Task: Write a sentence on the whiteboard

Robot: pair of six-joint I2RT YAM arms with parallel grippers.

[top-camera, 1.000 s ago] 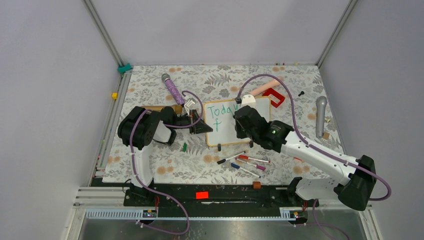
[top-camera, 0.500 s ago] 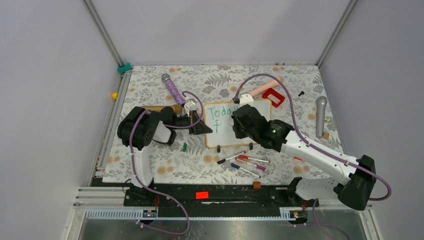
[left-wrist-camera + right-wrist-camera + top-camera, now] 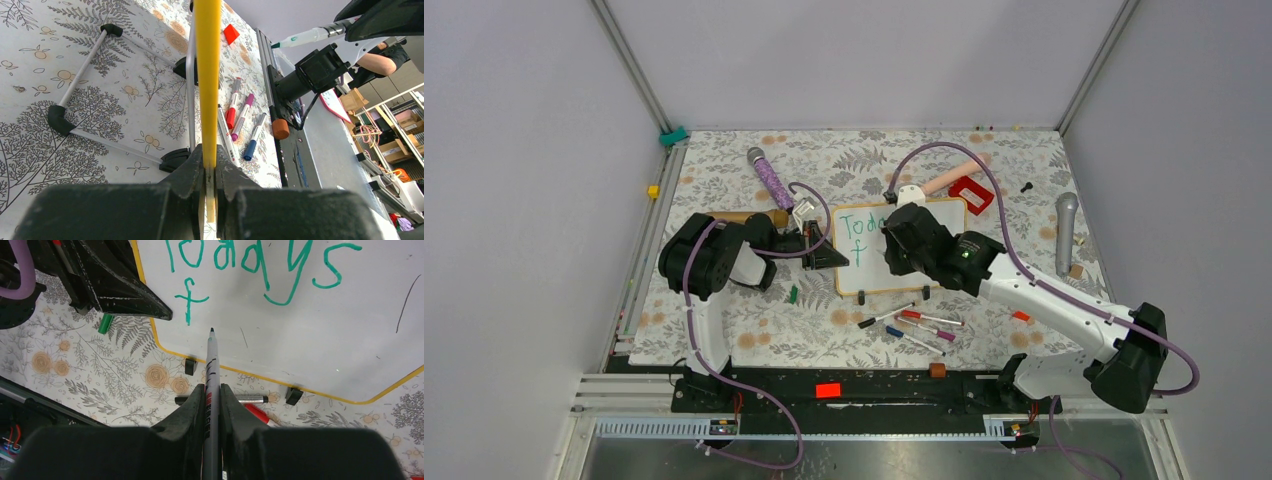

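Lying mid-worktop, the whiteboard [image 3: 864,270] had its right half hidden by the right arm [image 3: 1024,295]. The left fingers [image 3: 190,170] clamped its left frame edge. The right fingers [image 3: 192,410] gripped a marker [image 3: 211,370], tip by the green sentence [image 3: 260,270], "Todays f", with loose markers [image 3: 914,325] off its near edge.

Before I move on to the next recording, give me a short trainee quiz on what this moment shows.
1. True or false: the right gripper holds a marker with its tip pointing at the whiteboard.
2. How far along is the sentence? A) "Todays" and, on the line below it, an "f". B) "Todays full". C) Nothing is written.
3. In a few words: what is the left gripper clamped on?

Key: 1 true; 2 A; 3 the whiteboard's frame edge.
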